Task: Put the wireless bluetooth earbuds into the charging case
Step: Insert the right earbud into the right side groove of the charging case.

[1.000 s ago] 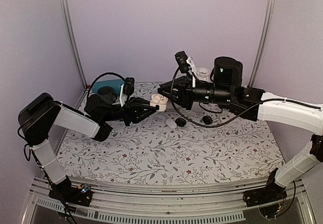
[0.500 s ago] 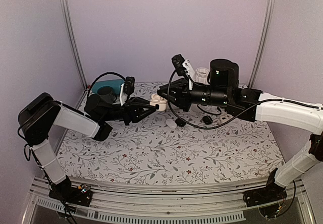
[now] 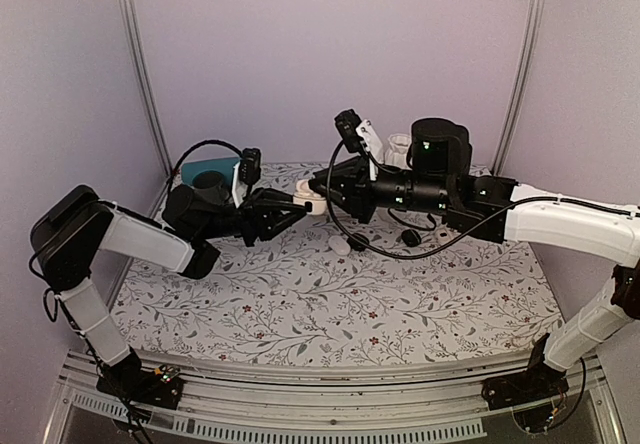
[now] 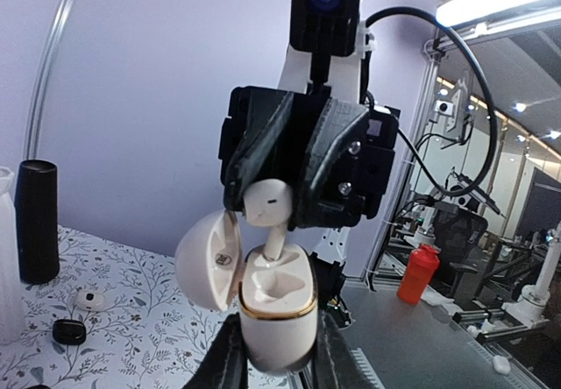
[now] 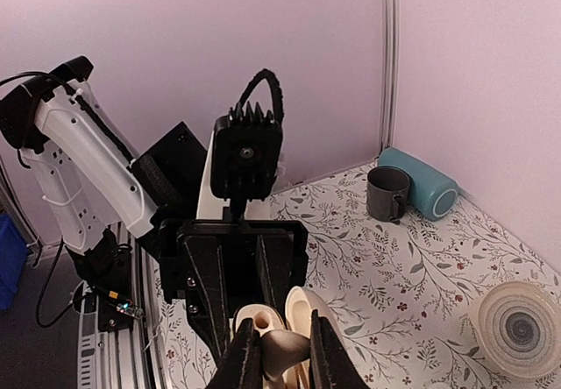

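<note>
Closer than before, the right gripper [image 5: 282, 358] is pinching one earbud [image 4: 267, 203] above the open charging case [image 4: 277, 314], which the left gripper [image 4: 277, 358] is clamping. Only the left wrist view is showing the stem, probably entering a well.

White charging case [image 4: 276, 306] with gold rim band; glossy white earbud [image 4: 267, 205]. Table cover [image 3: 330, 304] white with grey leafy vines, small red flowers. Mug [image 3: 197, 172] left of the case: dark grey.
</note>
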Robot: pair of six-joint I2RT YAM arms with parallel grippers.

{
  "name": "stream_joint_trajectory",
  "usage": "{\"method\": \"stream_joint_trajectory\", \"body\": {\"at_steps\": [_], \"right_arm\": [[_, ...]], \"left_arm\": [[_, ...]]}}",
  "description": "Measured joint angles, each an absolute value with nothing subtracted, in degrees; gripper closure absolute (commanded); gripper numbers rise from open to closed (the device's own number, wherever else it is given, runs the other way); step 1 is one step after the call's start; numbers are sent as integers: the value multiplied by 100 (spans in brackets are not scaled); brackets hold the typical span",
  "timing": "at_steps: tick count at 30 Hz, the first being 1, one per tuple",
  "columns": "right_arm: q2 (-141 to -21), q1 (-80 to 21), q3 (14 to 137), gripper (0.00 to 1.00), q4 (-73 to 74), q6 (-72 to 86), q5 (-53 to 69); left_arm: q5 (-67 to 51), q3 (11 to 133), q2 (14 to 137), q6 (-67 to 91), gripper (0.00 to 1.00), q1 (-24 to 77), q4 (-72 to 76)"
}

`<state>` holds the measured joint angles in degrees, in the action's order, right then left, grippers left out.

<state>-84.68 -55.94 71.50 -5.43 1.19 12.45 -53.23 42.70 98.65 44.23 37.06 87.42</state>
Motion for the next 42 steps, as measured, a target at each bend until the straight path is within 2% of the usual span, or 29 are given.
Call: {"method": "stream_joint_trajectory", "body": {"at_steps": [19,25,36,42], "right_arm": [[-8591,-5752,7448,84,-504,102,884],[-8676,-5787,7559,76,-508,95,819],[-8709,-5824,7572,71,-513,64,816],[-8709,-5850,7572,62,-502,60,814]], "left_arm": [[-4716,3970,9432,3347,100,3789,8729],[-4431,3894,9325,2963,100,3852,8713],[-4311,3894,9325,2788,100,3892,8700],[-4292,3894,9323,2781,100,3896,8696]]}}
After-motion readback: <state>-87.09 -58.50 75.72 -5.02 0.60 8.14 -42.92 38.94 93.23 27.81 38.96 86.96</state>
